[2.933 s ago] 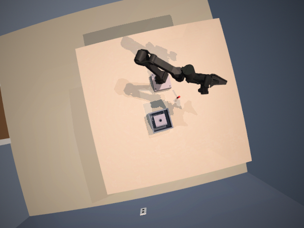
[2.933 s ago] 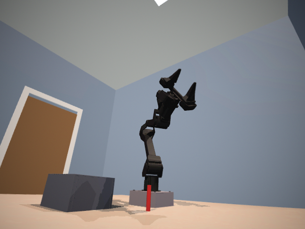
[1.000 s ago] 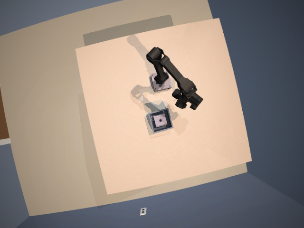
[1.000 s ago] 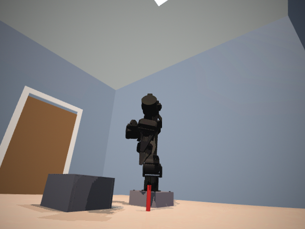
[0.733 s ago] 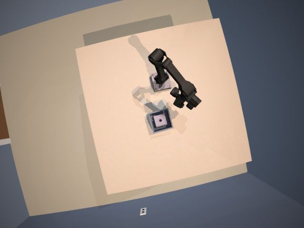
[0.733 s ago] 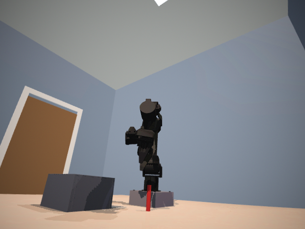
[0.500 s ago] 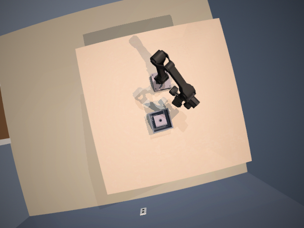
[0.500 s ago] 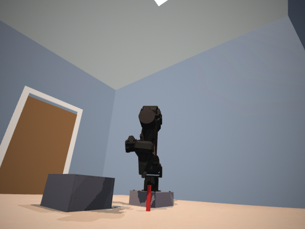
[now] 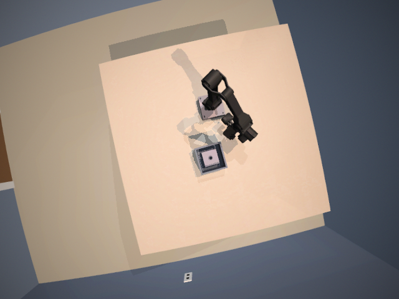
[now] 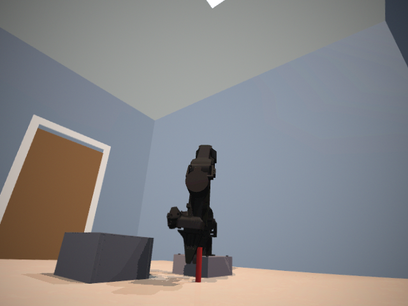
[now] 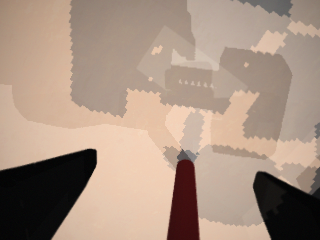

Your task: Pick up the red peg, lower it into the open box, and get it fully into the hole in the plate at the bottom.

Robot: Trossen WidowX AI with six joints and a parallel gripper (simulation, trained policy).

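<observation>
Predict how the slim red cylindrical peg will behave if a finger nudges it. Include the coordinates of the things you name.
The slim red cylindrical peg (image 10: 198, 264) (image 11: 184, 202) stands upright on a narrow foot, so a nudge would probably tip it. Its round side suggests it could then roll. Its straight, even shape looks stiff, unlikely to bend.
</observation>
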